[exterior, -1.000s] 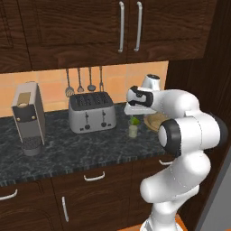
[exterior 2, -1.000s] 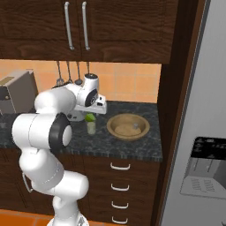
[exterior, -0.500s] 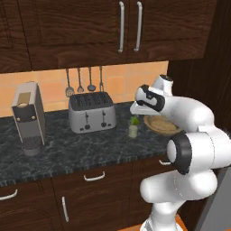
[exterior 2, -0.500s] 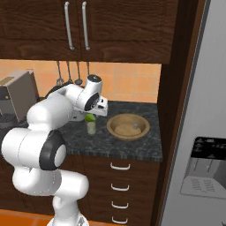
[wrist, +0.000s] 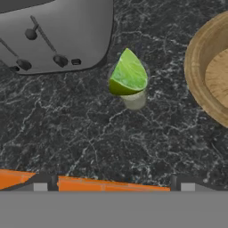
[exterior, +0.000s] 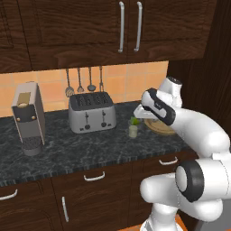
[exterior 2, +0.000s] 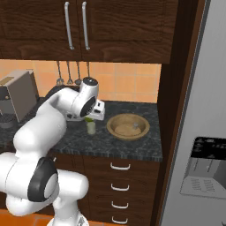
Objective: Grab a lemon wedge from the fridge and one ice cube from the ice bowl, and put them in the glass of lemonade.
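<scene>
The hand [exterior 2: 98, 110] hangs above the dark speckled desk [exterior: 90, 149], close over the glass [exterior 2: 91, 127], with its fingers spread wide and nothing between them. In the hand view the lemon wedge [wrist: 128, 74] sits on top of the glass [wrist: 134, 99], peel side down and cut face up, covering most of the rim. So the wedge part of the job looks done, and the ice cube is what remains.

The wooden bowl [exterior 2: 128, 126] stands just beside the glass, on the side toward the fridge [exterior 2: 201, 132]. Its rim also shows at the edge of the hand view [wrist: 200, 75]. A pale patch lies in its bottom, but the ice cubes cannot be made out one by one.

An ice cube would likely be small, hard, light and very slippery. It should be pinched across two flat opposite faces, squarely and near its middle, so it does not squirt out sideways. The shallow bowl leaves the fingers room to come straight down.

The glass is small, light and top-heavy with the wedge perched on it. A knock from the hand could tip it or dislodge the wedge. The toaster [exterior: 91, 111] stands well clear on the other side.
</scene>
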